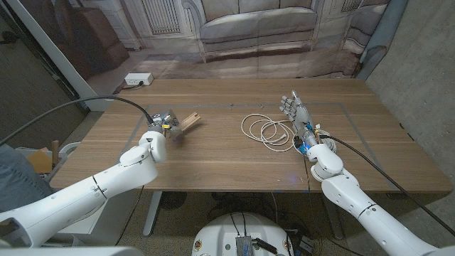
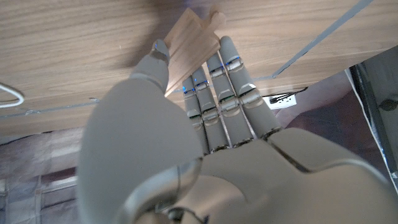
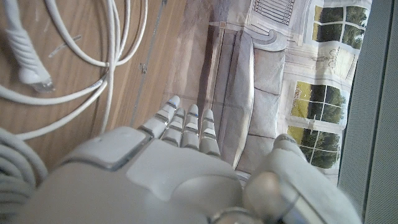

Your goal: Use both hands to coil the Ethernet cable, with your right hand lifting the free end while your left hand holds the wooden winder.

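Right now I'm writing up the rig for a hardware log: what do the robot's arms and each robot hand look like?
Both arms have smooth, rounded white shells. A black cable runs along each arm. The left robot hand and right robot hand are grey and segmented, with darker joints showing small blue lights or markings. The palm backs are smooth, pale grey panels.

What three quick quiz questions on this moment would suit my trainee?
1. True or false: the left hand grips the wooden winder.
2. The white Ethernet cable lies: A) loosely looped on the table, B) wound on the winder, C) lifted in the right hand.
3. Fill in: the right hand, fingers extended, stands beside the cable holding ____.

Key: 1 true; 2 A; 3 nothing.
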Motion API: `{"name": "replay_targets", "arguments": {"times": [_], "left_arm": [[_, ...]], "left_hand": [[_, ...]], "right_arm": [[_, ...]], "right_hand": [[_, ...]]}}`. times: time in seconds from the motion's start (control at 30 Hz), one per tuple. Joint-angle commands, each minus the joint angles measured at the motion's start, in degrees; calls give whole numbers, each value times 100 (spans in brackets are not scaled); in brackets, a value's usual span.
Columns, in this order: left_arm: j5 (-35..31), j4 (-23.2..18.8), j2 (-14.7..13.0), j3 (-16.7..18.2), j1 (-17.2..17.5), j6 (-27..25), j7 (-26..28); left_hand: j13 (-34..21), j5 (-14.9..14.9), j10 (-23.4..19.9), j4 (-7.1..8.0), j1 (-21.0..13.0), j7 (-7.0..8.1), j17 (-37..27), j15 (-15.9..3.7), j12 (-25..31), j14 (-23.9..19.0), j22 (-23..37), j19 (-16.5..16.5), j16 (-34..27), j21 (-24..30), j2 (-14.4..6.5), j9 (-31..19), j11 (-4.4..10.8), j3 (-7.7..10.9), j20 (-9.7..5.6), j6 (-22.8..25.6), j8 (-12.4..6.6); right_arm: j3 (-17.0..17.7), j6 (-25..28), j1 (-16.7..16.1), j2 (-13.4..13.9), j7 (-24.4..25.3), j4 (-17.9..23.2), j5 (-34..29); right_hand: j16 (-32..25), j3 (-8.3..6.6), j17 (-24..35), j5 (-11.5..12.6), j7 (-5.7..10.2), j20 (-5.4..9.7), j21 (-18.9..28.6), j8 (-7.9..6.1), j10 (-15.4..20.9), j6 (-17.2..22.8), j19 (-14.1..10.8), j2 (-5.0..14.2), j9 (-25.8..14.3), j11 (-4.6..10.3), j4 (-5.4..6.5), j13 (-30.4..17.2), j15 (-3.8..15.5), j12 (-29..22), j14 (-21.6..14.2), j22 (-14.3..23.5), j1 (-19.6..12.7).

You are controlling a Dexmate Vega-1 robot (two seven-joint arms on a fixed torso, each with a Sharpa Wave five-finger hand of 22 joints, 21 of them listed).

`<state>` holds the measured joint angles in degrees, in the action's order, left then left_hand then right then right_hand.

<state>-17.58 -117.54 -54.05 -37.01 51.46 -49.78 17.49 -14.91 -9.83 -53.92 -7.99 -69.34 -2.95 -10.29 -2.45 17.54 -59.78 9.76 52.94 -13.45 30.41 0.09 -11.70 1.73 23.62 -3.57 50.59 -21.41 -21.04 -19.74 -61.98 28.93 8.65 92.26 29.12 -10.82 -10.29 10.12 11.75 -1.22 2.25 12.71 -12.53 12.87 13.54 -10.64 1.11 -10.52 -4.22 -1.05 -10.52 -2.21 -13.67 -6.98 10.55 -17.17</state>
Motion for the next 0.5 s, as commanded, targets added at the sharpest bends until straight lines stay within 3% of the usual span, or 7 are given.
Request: {"name": "replay_targets", "arguments": {"times": [0.03, 0.23, 0.4, 0.5], "left_arm": [[288, 105, -164, 617, 487, 1597, 577], [273, 423, -102, 826, 652, 2719, 1017], [222, 677, -13, 880, 641, 3352, 1104], [259, 884, 55, 927, 621, 3836, 1156]], "left_hand": [[-39, -36, -722, 23, -336, 412, -18, -1011, -36, -796, 29, 181, 21, -3, -376, -76, 652, 125, -219, 893, -144], [-63, -38, -713, 24, -341, 429, -26, -1022, -52, -797, 32, 144, 35, -19, -378, -70, 656, 132, -224, 883, -137], [-83, -39, -711, 26, -343, 441, -31, -1022, -61, -792, 34, 155, 47, -15, -377, -65, 685, 135, -244, 895, -139], [-96, -40, -708, 30, -339, 443, -34, -1021, -69, -783, 36, 134, 58, -24, -378, -61, 682, 136, -245, 899, -139]], "right_arm": [[-147, 37, -239, 354, 831, 490, -1331], [-219, 11, -220, 459, 1049, 446, -1748], [-246, 311, -279, 600, 1411, 587, -2254], [-276, 543, -316, 705, 1601, 703, -2568]], "right_hand": [[-53, -36, 16, -5, 45, 26, 16, -54, 132, 109, -104, 18, -17, 39, -75, -16, 66, -42, -132, 5, -137], [-78, -75, 12, -18, 177, 47, 79, -85, 356, 369, -378, 39, -21, 151, -191, -14, 131, -93, -357, 5, -284], [-88, -126, 10, -16, 267, 31, 100, -90, 497, 505, -523, 87, -26, 249, -276, -13, 180, -121, -511, 3, -413], [-71, -195, 7, -6, 409, 33, 91, -86, 546, 577, -572, 148, -29, 337, -368, -13, 192, -119, -567, 1, -570]]}}
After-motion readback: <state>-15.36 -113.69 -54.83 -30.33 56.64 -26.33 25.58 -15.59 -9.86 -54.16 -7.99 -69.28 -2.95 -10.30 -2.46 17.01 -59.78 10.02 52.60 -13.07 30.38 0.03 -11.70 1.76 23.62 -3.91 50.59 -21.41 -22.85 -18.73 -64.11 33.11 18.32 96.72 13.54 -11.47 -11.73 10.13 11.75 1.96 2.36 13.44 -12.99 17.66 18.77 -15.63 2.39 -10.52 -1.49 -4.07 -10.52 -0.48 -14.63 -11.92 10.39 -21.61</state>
